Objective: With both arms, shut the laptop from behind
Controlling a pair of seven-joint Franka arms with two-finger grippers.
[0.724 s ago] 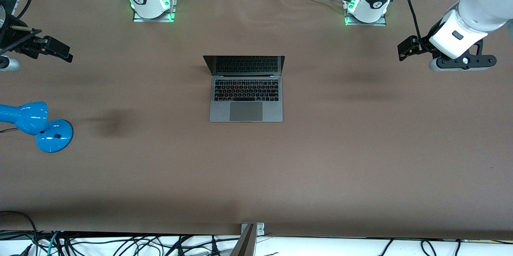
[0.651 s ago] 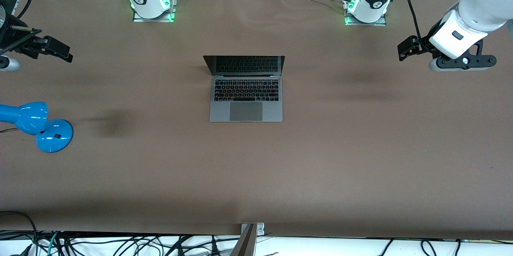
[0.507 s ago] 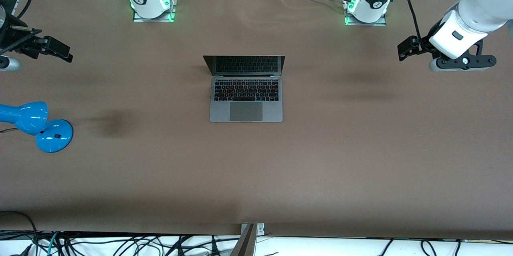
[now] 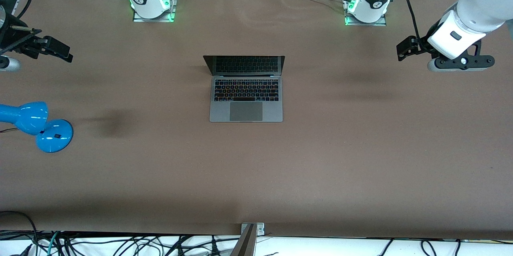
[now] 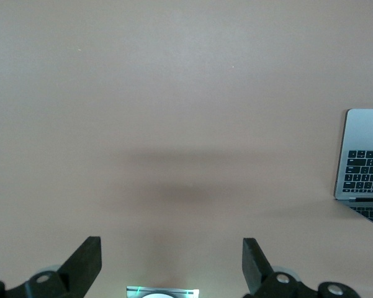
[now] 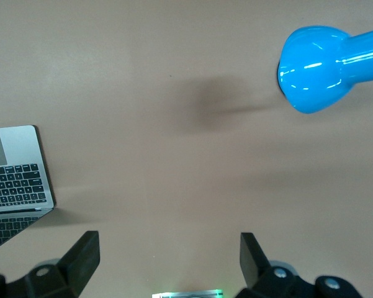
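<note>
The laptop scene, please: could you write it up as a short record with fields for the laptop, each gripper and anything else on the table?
laptop: open, lid raised, dark screen, at mid-table
left gripper: open, empty, in the air over bare table toward the left arm's end, well clear of the laptop
right gripper: open, empty, in the air over the table toward the right arm's end
blue desk lamp: at the right arm's end, nearer the front camera than the laptop
contact: neither gripper touches the laptop
task state: lid not yet closed
</note>
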